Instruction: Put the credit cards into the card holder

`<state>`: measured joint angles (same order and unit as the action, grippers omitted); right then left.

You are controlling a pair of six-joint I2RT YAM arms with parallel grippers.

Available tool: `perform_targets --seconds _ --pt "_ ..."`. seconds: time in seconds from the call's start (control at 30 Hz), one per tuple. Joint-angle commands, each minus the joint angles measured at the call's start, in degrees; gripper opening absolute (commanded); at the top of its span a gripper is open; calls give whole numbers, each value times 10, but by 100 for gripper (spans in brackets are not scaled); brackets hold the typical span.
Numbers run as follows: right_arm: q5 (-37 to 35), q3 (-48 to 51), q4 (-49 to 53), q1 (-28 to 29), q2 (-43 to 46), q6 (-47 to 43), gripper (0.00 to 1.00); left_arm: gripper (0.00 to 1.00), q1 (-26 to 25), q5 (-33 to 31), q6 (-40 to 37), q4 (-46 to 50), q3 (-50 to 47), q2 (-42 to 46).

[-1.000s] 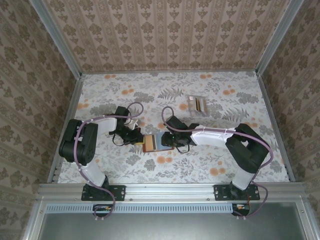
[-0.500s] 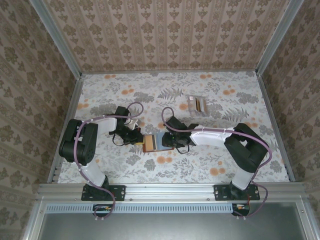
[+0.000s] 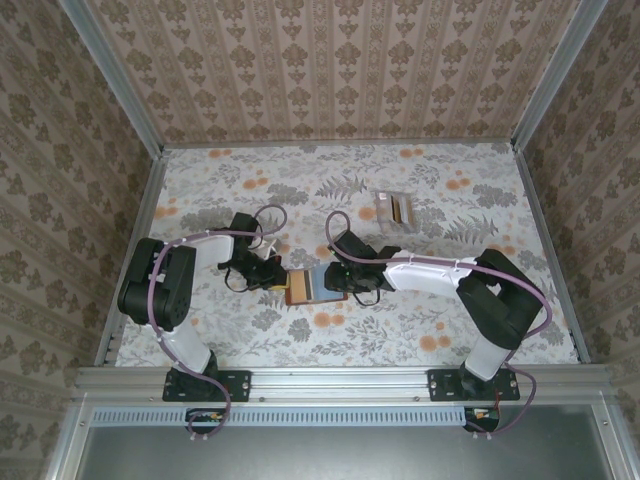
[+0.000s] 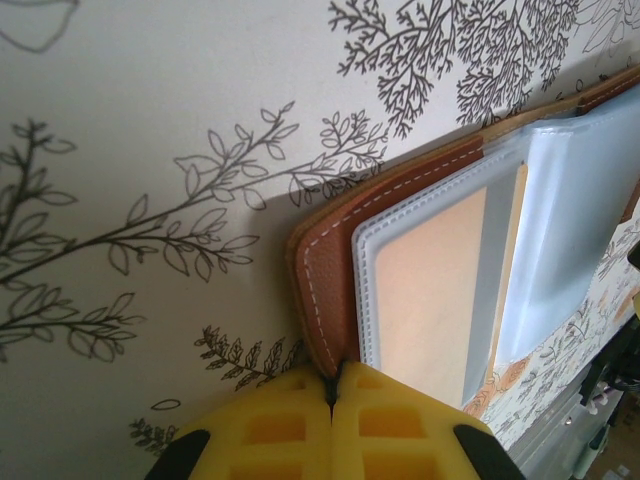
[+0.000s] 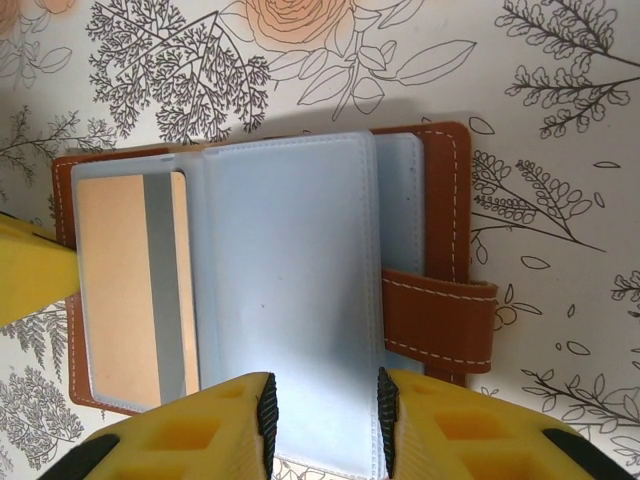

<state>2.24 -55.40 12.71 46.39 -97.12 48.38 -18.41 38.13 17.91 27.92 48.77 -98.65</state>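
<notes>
The reddish-brown card holder lies open on the table between the arms. My left gripper is shut on its left leather edge, yellow fingers pinched together there. A tan card sits in the left clear sleeve. A pale blue sheet lies over the holder's middle; I cannot tell whether it is a card or a sleeve leaf. My right gripper hangs over its lower edge, jaws apart, clamping nothing. The closing tab sticks out to the right. More credit cards lie at the back right.
The flowered table is ringed by patterned walls and metal rails. Cables loop above both wrists near the holder. Open tabletop lies behind the holder and in front of it.
The right forearm and elbow have shifted slightly to the right. The holder and the left gripper have stayed where they were.
</notes>
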Motion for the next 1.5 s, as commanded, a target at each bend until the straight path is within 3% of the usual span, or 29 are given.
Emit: perform_targets --seconds 0.0,1.47 --pt "20 12 -20 4 0 3 36 0 -4 -17 -18 33 0 -12" --pt "12 -23 38 -1 -35 -27 37 0 6 2 -19 29 1 -15"
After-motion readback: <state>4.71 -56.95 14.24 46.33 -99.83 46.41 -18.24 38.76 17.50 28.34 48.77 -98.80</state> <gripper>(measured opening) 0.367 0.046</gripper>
